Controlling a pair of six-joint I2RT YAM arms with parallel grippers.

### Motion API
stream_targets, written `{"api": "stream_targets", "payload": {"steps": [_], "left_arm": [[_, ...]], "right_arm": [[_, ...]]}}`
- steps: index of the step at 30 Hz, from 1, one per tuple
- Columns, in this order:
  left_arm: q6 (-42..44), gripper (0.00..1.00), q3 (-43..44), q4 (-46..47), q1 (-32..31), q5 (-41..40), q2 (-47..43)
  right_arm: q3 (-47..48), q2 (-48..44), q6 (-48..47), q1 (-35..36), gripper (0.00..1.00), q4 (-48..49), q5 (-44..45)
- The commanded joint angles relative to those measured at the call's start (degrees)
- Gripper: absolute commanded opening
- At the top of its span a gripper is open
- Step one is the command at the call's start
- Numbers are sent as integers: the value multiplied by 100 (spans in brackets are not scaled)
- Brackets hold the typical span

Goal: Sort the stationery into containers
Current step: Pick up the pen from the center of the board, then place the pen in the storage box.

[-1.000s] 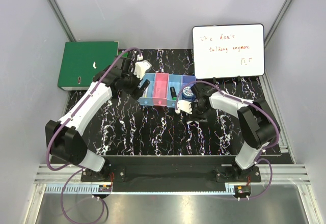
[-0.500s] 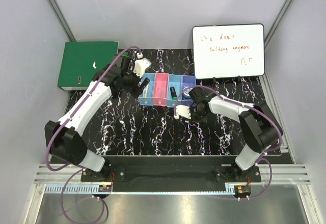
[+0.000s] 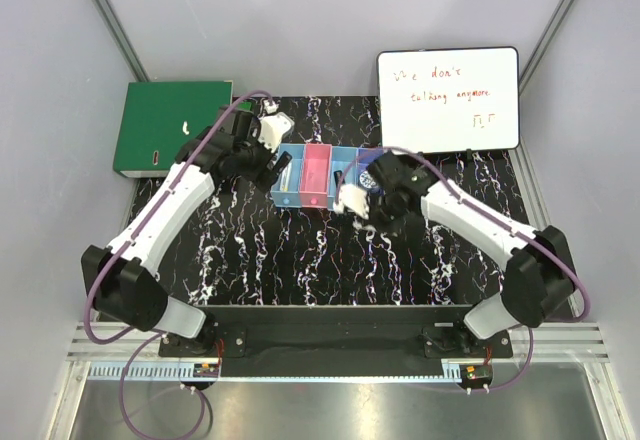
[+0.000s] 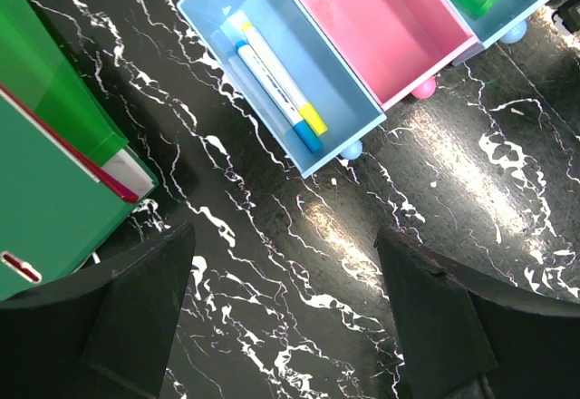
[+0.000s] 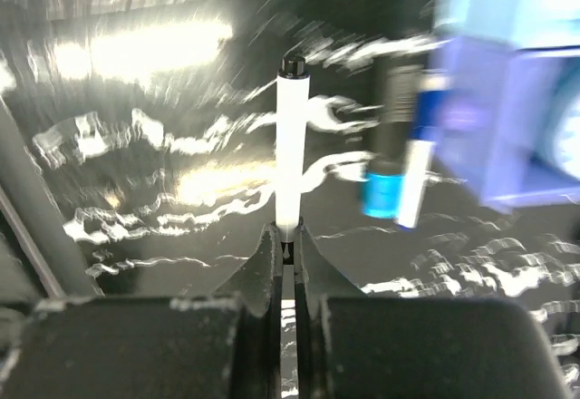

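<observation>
I judged the risk lay with my right pincer (image 5: pixel 285 236). It pinched the white marker (image 5: pixel 290 145) by its very end, mid-frame over the counter (image 3: pixel 290 260), so a quick swing could twist it loose. The whiteboard (image 3: pixel 448 98) stood upper right and the green binder (image 3: pixel 165 125) upper left. My left pincer (image 4: pixel 283 236) hung spread near the light-blue bin (image 4: pixel 362 131). A blurred black marker (image 5: pixel 388 136) lay before the purple bin (image 5: pixel 507 118), in the path.

My left arm (image 3: pixel 165 210) reached forward from its base and angled inward, wrist bent. The left claw (image 4: pixel 285 236) pointed downward, its two dark fingers (image 4: pixel 145 313) spread wide apart and gripping nothing. My right arm (image 3: pixel 470 220) ran from its elbow out at the right toward the middle. The right claw (image 5: pixel 286 234) was pinched tight on the end of a white pen (image 5: pixel 291 145), which stuck straight out ahead.
</observation>
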Motion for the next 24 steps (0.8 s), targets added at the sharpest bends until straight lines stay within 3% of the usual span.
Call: {"api": "stream_targets", "payload": {"steps": [1,5,8,17,24], "left_arm": [[-123,87,-84,139,-10,-133,-427],[-272,87,-286,183,16,-344,-550],[-475,87,-383,305,147,-511,-664],[-510,87,-620,543,341,-573,-1007],[-361,87,-691,552,508,-485,-1008]], "right_arm": [[1467,210,1860,67,0,-323,-165],[2662,1131,3432,67,0,-350,-384],[3515,1781,4075,67,0,-263,-569],[6291,4013,5473,-117,0,-192,-780],[7217,4939,5827,-337,0,-34,-754]]}}
